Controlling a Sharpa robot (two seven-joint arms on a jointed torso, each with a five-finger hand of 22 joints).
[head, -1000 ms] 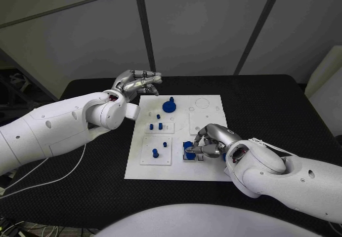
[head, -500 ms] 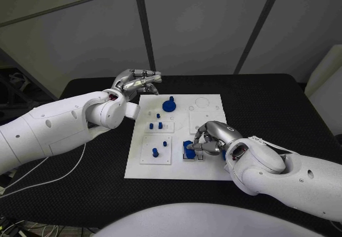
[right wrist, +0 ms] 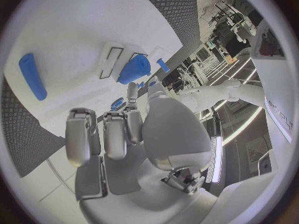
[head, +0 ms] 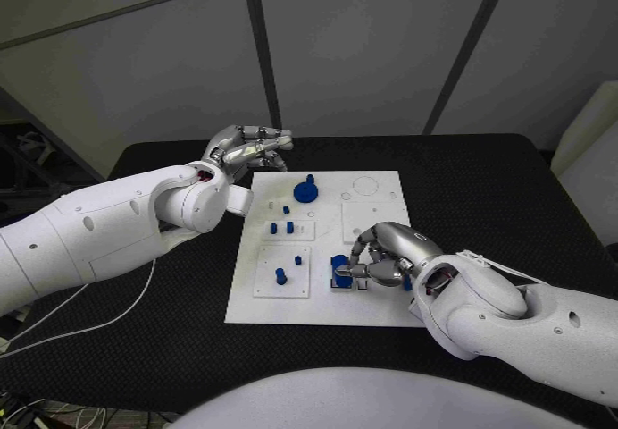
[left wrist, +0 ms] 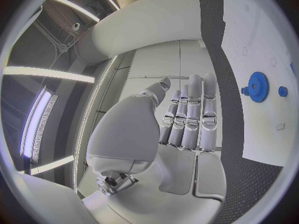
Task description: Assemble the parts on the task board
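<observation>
Several parts [head: 288, 228] stand seated on the task board [head: 373, 308]; my right robot hand [head: 381, 259] is closed above another part [head: 340, 266], any hold on it unclear, left robot hand [head: 247, 146] curled empty.

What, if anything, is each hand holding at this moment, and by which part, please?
The left hand holds nothing, fingers curled in beyond the task board. The right hand is closed above a blue part on the board; whether it holds the part, and at what place, cannot be told.

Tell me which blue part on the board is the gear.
The gear is the large round toothed part at the board's far end, near the left hand; the other blue parts are small pegs and blocks.
</observation>
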